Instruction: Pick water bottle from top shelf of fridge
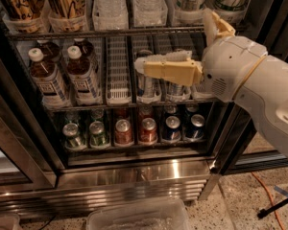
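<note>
tool [140, 65] before middle rack [86, 106] | water bottle [108, 3] on top shelf [110, 33]

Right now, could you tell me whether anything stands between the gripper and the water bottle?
The gripper sits lower, in front of the silver cans on the middle rack. Between it and the water bottle above runs the front wire of the top shelf; nothing else visible blocks the way.

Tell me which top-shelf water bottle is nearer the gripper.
The right water bottle, directly above the gripper, which hovers before the middle rack; the left bottle stands one lane further left.
</note>
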{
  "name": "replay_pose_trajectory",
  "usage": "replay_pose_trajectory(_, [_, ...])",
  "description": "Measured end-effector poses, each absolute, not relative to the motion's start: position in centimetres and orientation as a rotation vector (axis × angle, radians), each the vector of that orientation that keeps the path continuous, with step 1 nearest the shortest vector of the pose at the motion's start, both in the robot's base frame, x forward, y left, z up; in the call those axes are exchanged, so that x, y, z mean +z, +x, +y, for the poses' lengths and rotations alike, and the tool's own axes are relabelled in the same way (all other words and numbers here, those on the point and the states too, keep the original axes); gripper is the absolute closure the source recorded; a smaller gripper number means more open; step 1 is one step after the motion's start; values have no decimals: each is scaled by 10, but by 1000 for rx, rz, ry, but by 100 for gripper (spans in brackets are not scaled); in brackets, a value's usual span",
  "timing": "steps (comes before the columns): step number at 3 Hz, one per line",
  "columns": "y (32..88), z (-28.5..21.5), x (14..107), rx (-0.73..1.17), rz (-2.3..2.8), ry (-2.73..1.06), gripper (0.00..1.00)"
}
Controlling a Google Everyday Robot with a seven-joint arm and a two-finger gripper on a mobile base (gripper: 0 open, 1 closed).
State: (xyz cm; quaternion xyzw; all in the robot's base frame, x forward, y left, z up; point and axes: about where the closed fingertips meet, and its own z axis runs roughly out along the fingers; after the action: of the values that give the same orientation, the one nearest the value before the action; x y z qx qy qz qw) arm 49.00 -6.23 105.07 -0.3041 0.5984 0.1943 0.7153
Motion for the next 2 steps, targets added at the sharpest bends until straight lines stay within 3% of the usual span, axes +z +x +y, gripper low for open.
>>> replay_pose_trajectory(2, [523,-55,1046,549,1191,-722,0])
